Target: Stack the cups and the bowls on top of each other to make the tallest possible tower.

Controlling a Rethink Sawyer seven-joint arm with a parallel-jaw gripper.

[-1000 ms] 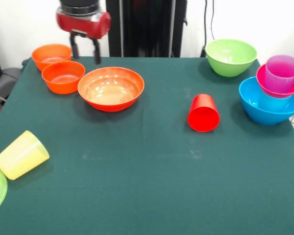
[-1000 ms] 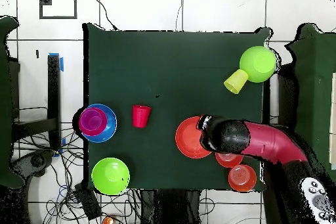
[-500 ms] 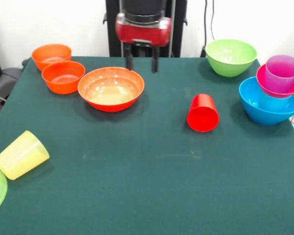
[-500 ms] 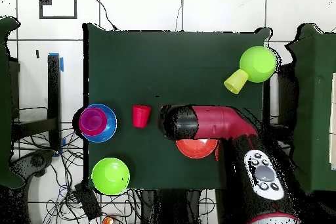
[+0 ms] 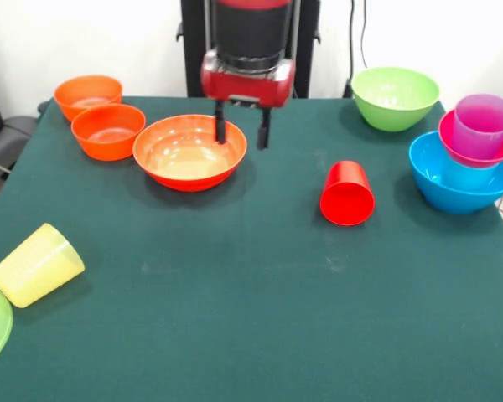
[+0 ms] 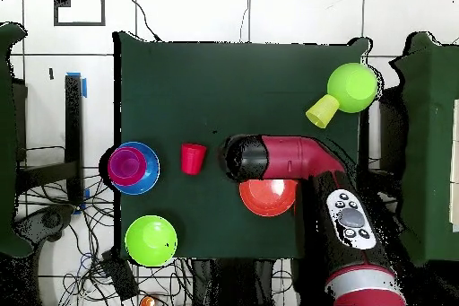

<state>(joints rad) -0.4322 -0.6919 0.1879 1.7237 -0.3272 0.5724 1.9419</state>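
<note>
Open pincer poised at the wide orange bowl's rim

Front view: the black two-fingered pincer (image 5: 240,134) hangs spread and empty over the right rim of the wide glossy orange plastic bowl (image 5: 189,152) on the green-clothed bench (image 5: 251,276); right of that bowl a red plastic tumbler (image 5: 348,193) lies on its side. Overhead view: the red arm (image 6: 300,159) covers part of the wide orange bowl (image 6: 267,196), with the red tumbler (image 6: 192,158) nearby. A finger landing on the slick rim could tip or skid the bowl.
</note>
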